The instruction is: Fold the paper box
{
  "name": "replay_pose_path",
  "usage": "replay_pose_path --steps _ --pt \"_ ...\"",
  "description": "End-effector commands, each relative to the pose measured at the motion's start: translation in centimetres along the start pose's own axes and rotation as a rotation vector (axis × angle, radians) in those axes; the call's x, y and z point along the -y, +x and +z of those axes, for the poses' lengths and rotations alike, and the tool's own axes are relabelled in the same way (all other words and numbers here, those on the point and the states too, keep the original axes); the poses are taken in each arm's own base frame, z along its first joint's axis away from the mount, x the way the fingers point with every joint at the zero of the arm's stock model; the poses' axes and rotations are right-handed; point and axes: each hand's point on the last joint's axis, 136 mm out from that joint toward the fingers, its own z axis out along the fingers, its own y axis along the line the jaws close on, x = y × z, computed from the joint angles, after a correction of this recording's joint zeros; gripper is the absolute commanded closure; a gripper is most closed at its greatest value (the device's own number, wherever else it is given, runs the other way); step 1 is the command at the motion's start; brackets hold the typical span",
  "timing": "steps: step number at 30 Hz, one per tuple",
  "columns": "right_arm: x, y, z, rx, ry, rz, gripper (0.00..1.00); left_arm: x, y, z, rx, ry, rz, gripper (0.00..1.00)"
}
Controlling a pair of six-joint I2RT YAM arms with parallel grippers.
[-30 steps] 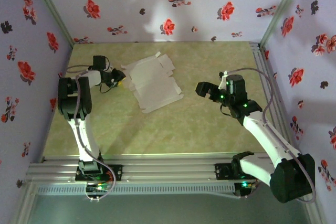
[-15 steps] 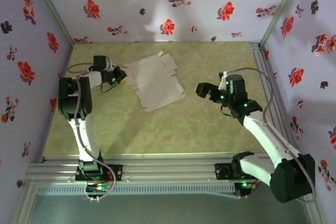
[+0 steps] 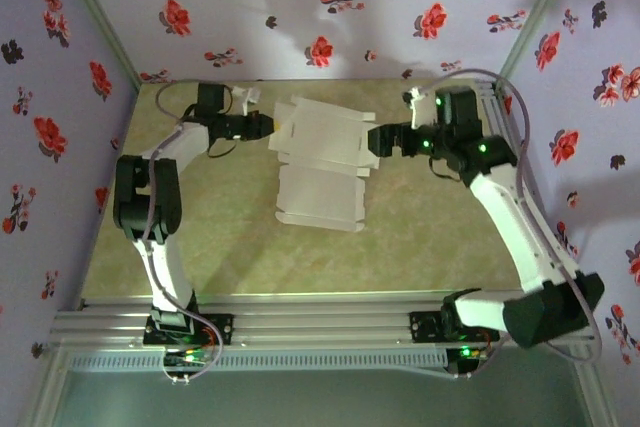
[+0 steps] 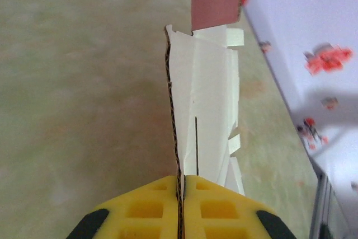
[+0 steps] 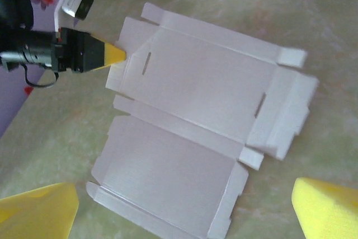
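The paper box (image 3: 320, 162) is an unfolded whitish die-cut sheet in the middle of the table. Its near panel lies flat and its far panel is raised a little. My left gripper (image 3: 275, 127) is shut on the sheet's left edge. In the left wrist view the yellow pads (image 4: 180, 186) pinch the corrugated edge of the paper box (image 4: 207, 110), with a pink face at its far end. My right gripper (image 3: 375, 142) hovers open over the sheet's right end. In the right wrist view the paper box (image 5: 196, 82) lies below my right gripper (image 5: 182, 212), and the left gripper (image 5: 116, 54) holds its corner.
The table (image 3: 200, 247) is pale green with a marbled look. Floral walls (image 3: 330, 7) close it in at the back and on both sides. Aluminium rails (image 3: 320, 327) run along the near edge, where both arm bases are bolted.
My left gripper has shut on the sheet's edge and carried it right and towards the back, turning it. My right arm has risen over the sheet's right end.
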Motion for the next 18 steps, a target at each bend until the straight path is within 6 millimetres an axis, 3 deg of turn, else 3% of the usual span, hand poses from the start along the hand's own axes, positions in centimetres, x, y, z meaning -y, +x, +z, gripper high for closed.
replay_pose_path --steps 1,7,18 --pt "-1.2 1.4 0.0 -0.168 -0.059 -0.095 0.02 6.0 0.7 -0.4 -0.072 0.170 0.202 0.93" --pt "-0.9 0.0 0.3 -0.205 -0.038 -0.174 0.03 9.4 2.6 -0.5 -0.149 0.316 0.254 0.93" --pt "-1.2 0.6 4.4 -0.275 -0.177 -0.148 0.07 11.9 5.6 -0.7 -0.269 0.428 0.305 0.96"
